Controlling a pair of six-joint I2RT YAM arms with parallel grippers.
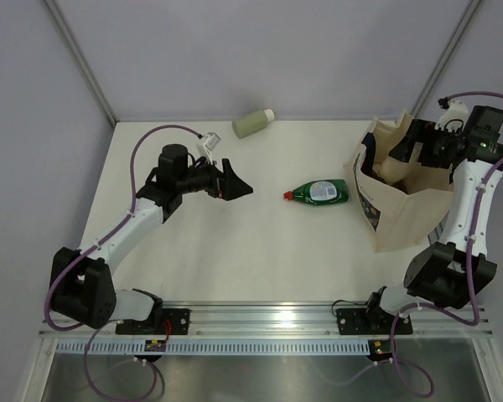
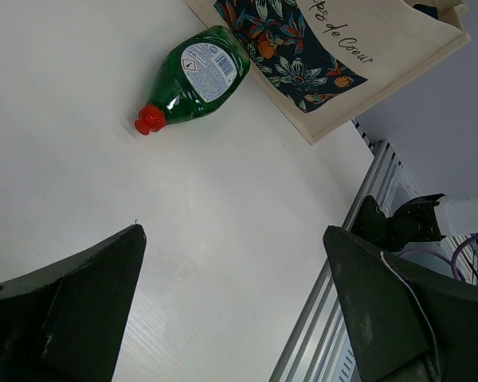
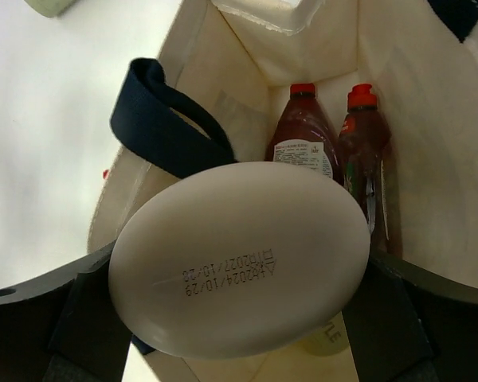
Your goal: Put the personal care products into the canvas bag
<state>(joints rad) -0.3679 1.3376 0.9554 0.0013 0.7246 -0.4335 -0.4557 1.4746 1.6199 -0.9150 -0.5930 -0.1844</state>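
Beige bottle (image 3: 239, 259) gripped in R hand (image 3: 239, 318) over canvas bag (image 1: 402, 213), two dark red bottles (image 3: 303, 139) inside, green bottle (image 1: 320, 193) lying on bench (image 1: 235, 251) to left, L hand (image 1: 237, 182) wide, empty

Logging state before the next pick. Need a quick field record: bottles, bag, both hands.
left hand: open, empty, above the table
right hand: closed on the beige bottle, over the open canvas bag
in bag: two dark red bottles, red caps
on table: green bottle on its side beside the bag, red cap pointing away from it; sage-green bottle lying at the far edge
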